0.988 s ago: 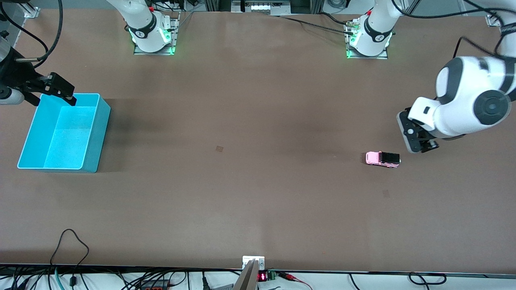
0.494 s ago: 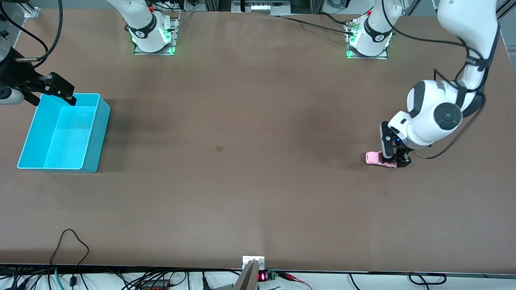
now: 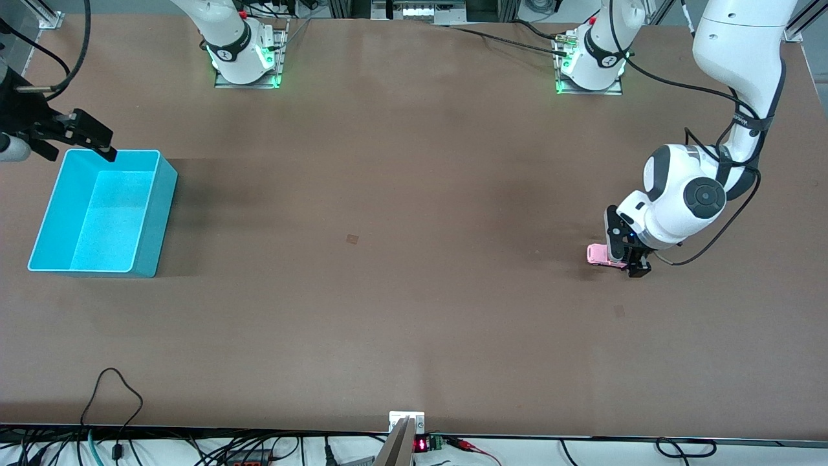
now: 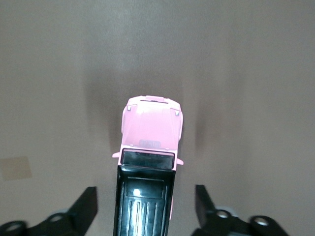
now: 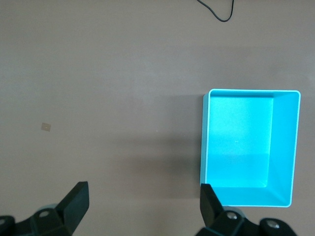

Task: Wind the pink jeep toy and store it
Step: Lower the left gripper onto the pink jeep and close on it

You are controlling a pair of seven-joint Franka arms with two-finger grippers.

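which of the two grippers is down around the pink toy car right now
The left gripper: its open fingers straddle the pink jeep toy on the table. The right gripper waits above the cyan bin, open and empty.

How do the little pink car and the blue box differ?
The pink jeep toy is tiny; the cyan bin is far bigger. The jeep is pink with a black roof; the bin is plain cyan, open-topped and empty. The jeep sits between the left gripper fingers at the left arm's end; the bin sits at the right arm's end, by the right gripper. Both rest on the table.
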